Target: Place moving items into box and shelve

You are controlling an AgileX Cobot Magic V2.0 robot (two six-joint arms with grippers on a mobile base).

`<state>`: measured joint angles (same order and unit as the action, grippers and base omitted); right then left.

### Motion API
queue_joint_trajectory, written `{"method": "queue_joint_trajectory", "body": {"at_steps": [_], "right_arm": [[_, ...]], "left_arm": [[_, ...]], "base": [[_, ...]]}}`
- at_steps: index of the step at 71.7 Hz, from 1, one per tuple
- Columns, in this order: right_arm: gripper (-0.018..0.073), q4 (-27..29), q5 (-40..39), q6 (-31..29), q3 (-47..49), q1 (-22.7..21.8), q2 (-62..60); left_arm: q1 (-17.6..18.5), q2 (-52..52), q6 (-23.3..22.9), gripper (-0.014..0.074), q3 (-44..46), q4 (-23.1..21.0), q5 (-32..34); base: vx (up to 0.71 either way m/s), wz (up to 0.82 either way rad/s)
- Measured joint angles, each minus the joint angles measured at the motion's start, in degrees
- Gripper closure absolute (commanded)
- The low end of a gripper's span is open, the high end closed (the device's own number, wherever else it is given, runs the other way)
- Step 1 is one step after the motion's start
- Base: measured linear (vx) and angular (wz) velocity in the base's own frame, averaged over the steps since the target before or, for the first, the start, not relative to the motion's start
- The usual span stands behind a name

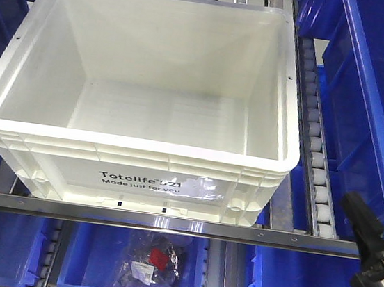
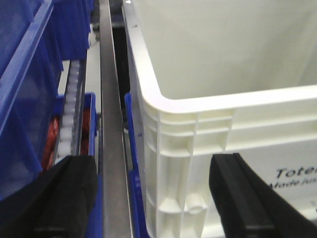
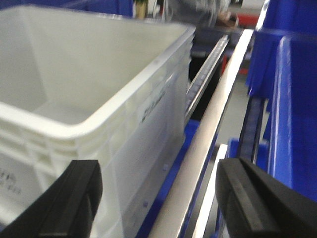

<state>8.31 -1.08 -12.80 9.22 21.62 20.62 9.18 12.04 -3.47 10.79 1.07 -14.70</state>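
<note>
Box (image 1: 144, 75) sits on the roller shelf (image 1: 314, 158), seemingly empty, long axis running left to right. Both grippers are spread and hold nothing: the left gripper (image 2: 153, 198) straddles the near-left corner, the right gripper (image 3: 158, 198) hangs beside the near-right corner.

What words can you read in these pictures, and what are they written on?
"Totelife 521" stands on the front wall of the white box.
"Made just for you" is the smaller line right under it.
The left wrist view shows only the cut-off starts of both lines, "Tote" and "Made ju".
The small print on the box's side in the right wrist view is too blurred to read.
</note>
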Motion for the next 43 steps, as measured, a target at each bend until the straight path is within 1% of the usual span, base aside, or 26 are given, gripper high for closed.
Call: {"method": "queue_joint_trajectory", "body": {"at_steps": [6,13,17,20,24,26,27,30,31,32,33,43], "right_arm": [[0.004,0.0,-5.4,-0.1,-1.5,0.0,0.9],[0.004,0.0,-7.0,-0.1,-1.7,0.0,1.2],[0.006,0.0,-7.2,-0.1,-1.8,0.0,1.2],[0.0108,0.0,-7.3,-0.1,-1.8,0.0,1.2],[0.021,0.0,-7.4,-0.1,-1.8,0.0,1.2],[0.0293,0.0,-7.4,-0.1,-1.8,0.0,1.2],[0.033,0.0,-7.4,-0.1,-1.8,0.0,1.2],[0.048,0.0,-7.4,-0.1,-1.8,0.0,1.2],[0.0517,0.0,-7.4,-0.1,-1.8,0.0,1.2],[0.0554,0.0,-7.4,-0.1,-1.8,0.0,1.2],[0.058,0.0,-7.4,-0.1,-1.8,0.0,1.2],[0.0575,0.2,-7.4,-0.1,-1.8,0.0,1.2]], "left_arm": [[0.0,0.1,-0.1,0.0006,-1.1,-0.4,3.9],[0.0,0.1,-0.3,0.0009,-1.3,-1.1,5.6],[0.0,0.1,-0.5,0.0041,-1.3,-1.1,5.7],[0.0,0.1,-0.6,0.0103,-1.3,-1.1,5.7],[0.0,0.1,-0.7,0.026,-1.3,-1.1,5.8],[0.0,0.1,-0.8,0.0339,-1.3,-1.1,5.8],[0.0,0.1,-0.8,0.0402,-1.3,-1.1,5.9],[0.0,0.1,-0.8,0.0532,-1.3,-1.1,5.9],[0.0,0.1,-0.8,0.0594,-1.3,-1.1,5.9],[0.0,0.1,-0.9,0.0629,-1.3,-1.1,5.9],[0.0,0.1,-0.9,0.0625,-1.3,-1.1,6.0],[0.0,0.1,-1.0,0.0625,-1.3,-1.1,6.0]], "base": [[0.0,0.0],[0.0,0.0],[0.0,0.0],[0.0,0.0],[0.0,0.0],[0.0,0.0],[0.0,0.0],[0.0,0.0],[0.0,0.0],[0.0,0.0],[0.0,0.0],[0.0,0.0]]}}
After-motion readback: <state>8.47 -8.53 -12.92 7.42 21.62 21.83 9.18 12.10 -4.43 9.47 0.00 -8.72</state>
